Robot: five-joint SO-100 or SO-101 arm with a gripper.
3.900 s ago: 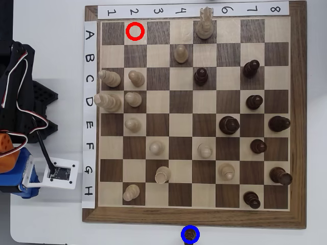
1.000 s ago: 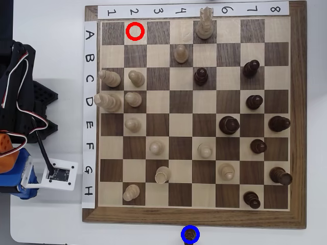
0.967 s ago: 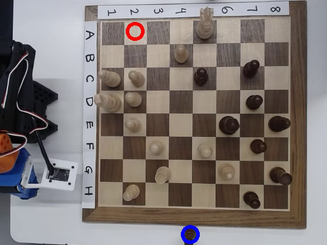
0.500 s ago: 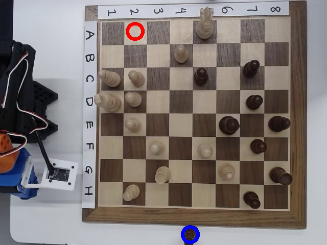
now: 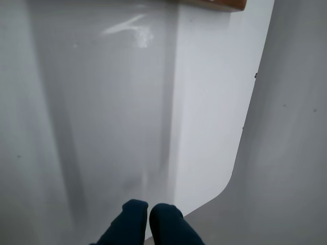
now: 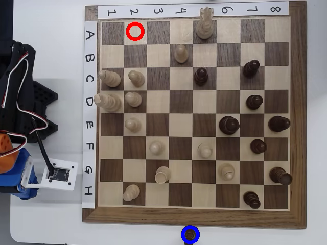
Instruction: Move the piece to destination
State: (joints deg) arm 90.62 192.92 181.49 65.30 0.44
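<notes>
While my jaws (image 5: 148,214) sit pressed together, empty, over bare tabletop (image 5: 102,127), I judge the job finished: the dark pawn (image 6: 190,235) stands inside the blue ring (image 6: 190,227) at the tabletop's near edge, so I'd keep clear.

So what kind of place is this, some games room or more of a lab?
Most likely a robotics test bench, not a games room. A chessboard with paper row and column labels lies on a plain white table, a small robot arm with loose wiring sits beside it, and red and blue rings mark spots.
</notes>
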